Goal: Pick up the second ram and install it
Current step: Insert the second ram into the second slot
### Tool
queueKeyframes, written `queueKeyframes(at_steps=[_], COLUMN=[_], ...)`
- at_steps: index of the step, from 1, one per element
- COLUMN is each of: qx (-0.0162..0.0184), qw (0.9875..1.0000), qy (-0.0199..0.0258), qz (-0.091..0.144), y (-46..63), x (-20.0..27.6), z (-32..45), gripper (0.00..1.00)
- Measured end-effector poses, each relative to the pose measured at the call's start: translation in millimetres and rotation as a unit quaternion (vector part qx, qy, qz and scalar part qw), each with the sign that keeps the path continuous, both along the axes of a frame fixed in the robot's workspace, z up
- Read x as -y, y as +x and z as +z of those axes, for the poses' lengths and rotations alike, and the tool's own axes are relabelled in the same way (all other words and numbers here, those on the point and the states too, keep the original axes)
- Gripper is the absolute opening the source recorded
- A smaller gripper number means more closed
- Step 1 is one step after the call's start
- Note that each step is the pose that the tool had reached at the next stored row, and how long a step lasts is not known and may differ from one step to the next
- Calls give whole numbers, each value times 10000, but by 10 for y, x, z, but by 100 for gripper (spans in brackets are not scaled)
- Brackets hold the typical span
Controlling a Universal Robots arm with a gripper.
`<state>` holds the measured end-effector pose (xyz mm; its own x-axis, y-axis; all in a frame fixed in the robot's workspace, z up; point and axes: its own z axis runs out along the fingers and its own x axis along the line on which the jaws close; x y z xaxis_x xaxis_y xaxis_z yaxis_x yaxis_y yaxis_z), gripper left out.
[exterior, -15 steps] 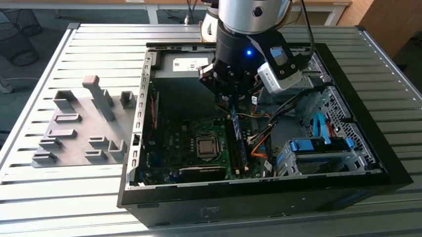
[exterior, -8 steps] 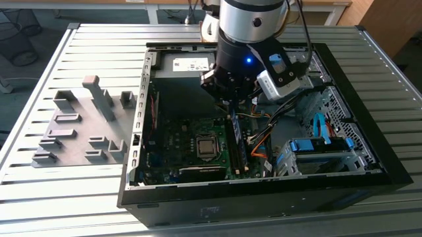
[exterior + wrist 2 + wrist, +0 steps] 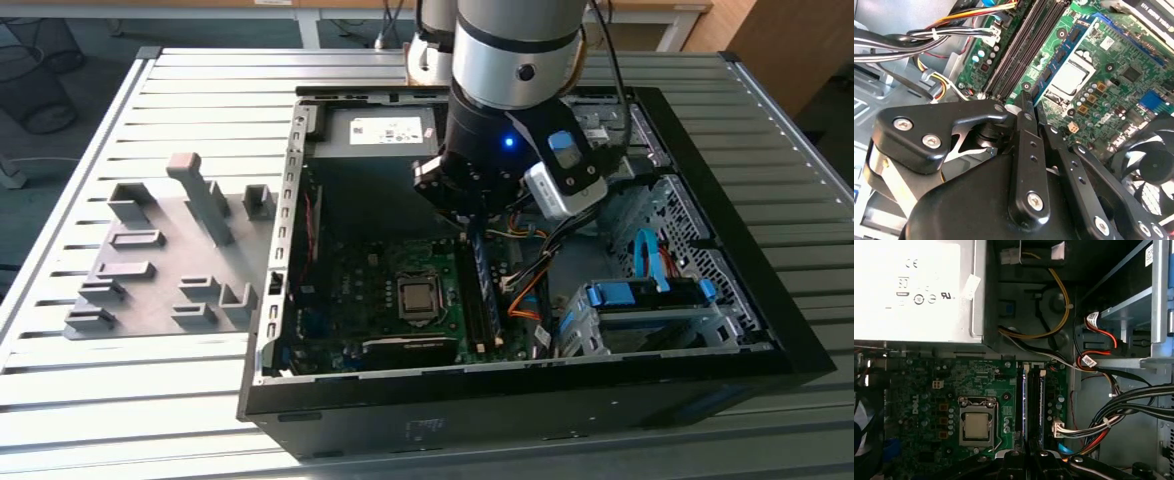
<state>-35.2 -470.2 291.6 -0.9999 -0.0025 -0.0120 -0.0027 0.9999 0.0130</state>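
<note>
Second ram (image 3: 481, 295) is held on edge by the gripper above the memory slots of the motherboard (image 3: 360, 275), just right of the CPU socket (image 3: 418, 295) in the exterior view, and runs near to far. In both wrist views it shows as a blue-edged strip (image 3: 1061, 55) (image 3: 1024, 405) with dark chips along its face, next to a parallel dark slot (image 3: 1041, 402). Nearest the camera is the black front wall of the open computer case (image 3: 534, 395). Behind that wall, on the exterior view's right, sits a metal drive cage (image 3: 654, 320) with blue clips, and bundled cables (image 3: 527, 290) lie between the cage and the memory slots. The gripper (image 3: 470, 218) hangs over the far end of the ram. In the second wrist view its fingers (image 3: 1024, 150) are drawn together with no clear gap at the tips, and the tips (image 3: 1027, 97) sit at the end of the strip. They pinch the board. Farther back lies the silver power supply (image 3: 380, 128). On the exterior view's left, outside the case, a grey holder plate (image 3: 160, 260) with upright blocks rests on the slatted metal table (image 3: 80, 400).
</note>
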Motion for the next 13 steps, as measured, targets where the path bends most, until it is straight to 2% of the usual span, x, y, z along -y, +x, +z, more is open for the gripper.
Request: queueKeyframes(at_steps=[1,6,13], qx=[-6,-87,-107], qw=[10000,10000,9999], qy=[0,-1,0], qz=[-22,-46,-116], y=[1,3,16], x=[0,2,2], z=[-13,-68,-189], gripper=[14,14,14])
